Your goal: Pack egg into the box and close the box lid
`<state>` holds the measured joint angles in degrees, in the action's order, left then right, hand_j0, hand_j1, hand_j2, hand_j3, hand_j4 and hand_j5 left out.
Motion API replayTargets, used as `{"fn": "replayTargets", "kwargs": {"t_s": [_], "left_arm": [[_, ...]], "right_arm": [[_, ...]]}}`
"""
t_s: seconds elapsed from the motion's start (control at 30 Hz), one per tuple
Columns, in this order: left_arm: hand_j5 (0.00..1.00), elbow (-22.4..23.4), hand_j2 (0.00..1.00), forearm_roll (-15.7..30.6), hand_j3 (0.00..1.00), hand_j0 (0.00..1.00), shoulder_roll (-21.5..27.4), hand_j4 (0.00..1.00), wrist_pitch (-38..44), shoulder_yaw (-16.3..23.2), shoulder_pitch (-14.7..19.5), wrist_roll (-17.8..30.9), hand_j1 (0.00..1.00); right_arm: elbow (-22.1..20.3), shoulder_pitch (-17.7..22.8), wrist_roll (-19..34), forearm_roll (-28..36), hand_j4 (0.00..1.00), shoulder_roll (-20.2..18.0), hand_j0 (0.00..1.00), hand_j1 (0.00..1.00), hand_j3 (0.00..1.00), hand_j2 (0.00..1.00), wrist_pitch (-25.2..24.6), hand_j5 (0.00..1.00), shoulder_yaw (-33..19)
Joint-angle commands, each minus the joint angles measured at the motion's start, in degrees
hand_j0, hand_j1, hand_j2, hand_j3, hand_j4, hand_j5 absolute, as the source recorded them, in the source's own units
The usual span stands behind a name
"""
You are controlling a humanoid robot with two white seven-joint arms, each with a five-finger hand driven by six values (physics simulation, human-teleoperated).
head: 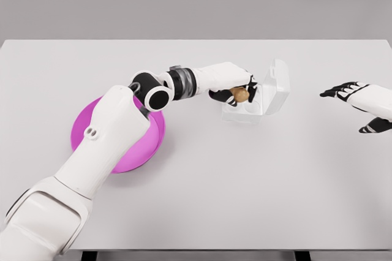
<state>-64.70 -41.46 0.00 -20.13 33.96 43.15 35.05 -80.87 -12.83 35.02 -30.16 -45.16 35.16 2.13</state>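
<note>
A clear plastic egg box (263, 103) stands on the white table right of centre, its lid (278, 83) raised upright at the far right side. My left hand (236, 92) reaches over the box's left half, fingers curled around a brown egg (241, 94) just above the box's cups. My right hand (352, 98) rests over the table at the right edge, fingers spread, holding nothing.
A magenta plate (144, 151) lies on the table to the left, largely covered by my left forearm. The table's (245, 200) far edge runs well behind the box.
</note>
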Motion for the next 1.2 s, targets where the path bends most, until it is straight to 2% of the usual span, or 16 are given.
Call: {"fn": "replayTargets", "kwargs": {"t_s": [0.0,0.1,0.2,0.27,0.33,0.4,0.57,0.73,0.83,0.9,0.97,1.07,1.1,1.17], "left_arm": [[0.61,-0.08,0.61,0.24,0.61,0.61,0.0,0.61,0.09,-0.12,0.0,-0.05,0.61],[0.67,-0.16,0.67,0.32,0.67,0.67,0.0,0.67,0.09,-0.12,0.09,-0.05,0.67],[0.68,-0.16,0.68,0.32,0.68,0.68,0.0,0.68,0.09,-0.12,0.18,-0.05,0.68],[0.68,-0.16,0.68,0.32,0.68,0.68,0.0,0.68,0.09,-0.12,0.18,-0.05,0.68],[0.69,-0.16,0.69,0.32,0.69,0.69,0.0,0.69,0.09,-0.12,0.17,-0.05,0.69],[0.69,-0.25,0.69,0.32,0.69,0.69,0.0,0.69,0.09,-0.04,0.17,-0.05,0.69],[0.7,-0.25,0.7,0.32,0.7,0.7,0.0,0.7,0.18,-0.12,0.18,-0.05,0.7],[0.8,-0.25,0.8,0.32,0.8,0.8,0.0,0.8,0.26,-0.56,0.26,-0.05,0.8],[0.94,-0.43,0.94,0.76,0.94,0.94,0.0,0.94,0.18,-0.83,0.35,-0.05,0.94],[0.97,-0.52,0.97,0.94,0.97,0.97,0.0,0.97,0.09,-1.0,0.35,-0.05,0.97],[0.99,-3.5,0.99,2.17,0.99,0.99,0.7,0.99,0.09,-1.26,0.18,-0.05,0.99],[0.99,-8.16,0.99,8.75,0.99,0.99,6.23,0.99,0.18,-1.53,0.0,-0.05,0.99],[0.99,-10.97,0.99,11.3,0.99,0.99,8.96,0.99,0.26,-1.53,-0.09,-0.05,0.99],[0.99,-13.87,0.99,14.29,0.99,0.99,12.39,0.99,0.53,-1.97,-0.35,-0.05,0.99]], "right_arm": [[-0.08,0.0,-0.02,0.28,1.0,0.07,1.0,1.0,1.0,1.0,-0.16,1.0,0.07],[-0.08,-0.35,-0.02,0.19,1.0,0.24,1.0,1.0,1.0,1.0,-0.16,1.0,0.33],[0.09,-1.58,-0.02,0.19,1.0,0.07,1.0,1.0,1.0,1.0,-0.16,1.0,0.33],[2.29,-2.99,-0.02,0.1,1.0,0.24,1.0,1.0,1.0,1.0,-0.16,1.0,0.94],[4.49,-5.97,-0.02,0.1,1.0,0.94,1.0,1.0,1.0,1.0,-0.16,1.0,4.28],[4.58,-6.42,-0.02,0.02,1.0,2.44,1.0,1.0,1.0,1.0,-0.16,1.0,4.64],[5.98,-8.26,-0.02,-0.07,1.0,2.79,1.0,1.0,1.0,1.0,-0.16,1.0,6.22],[8.18,-9.93,-0.02,-0.07,1.0,3.76,1.0,1.0,1.0,1.0,-0.16,1.0,8.33],[8.36,-9.93,-0.02,-0.51,1.0,4.37,1.0,1.0,1.0,1.0,-0.16,1.0,8.68],[8.36,-10.02,-0.02,-0.51,1.0,4.46,1.0,1.0,1.0,1.0,-0.16,1.0,8.68],[8.09,-10.02,-0.02,-0.51,1.0,4.72,1.0,1.0,1.0,1.0,-0.16,1.0,8.68],[8.0,-10.02,-0.02,-0.6,1.0,4.81,1.0,1.0,1.0,1.0,-0.16,1.0,8.68],[7.83,-10.02,-0.02,-0.69,1.0,4.81,1.0,1.0,1.0,1.0,-0.16,1.0,8.68],[7.57,-10.11,-0.02,-0.69,1.0,4.81,1.0,1.0,1.0,1.0,-0.16,1.0,8.68]]}}
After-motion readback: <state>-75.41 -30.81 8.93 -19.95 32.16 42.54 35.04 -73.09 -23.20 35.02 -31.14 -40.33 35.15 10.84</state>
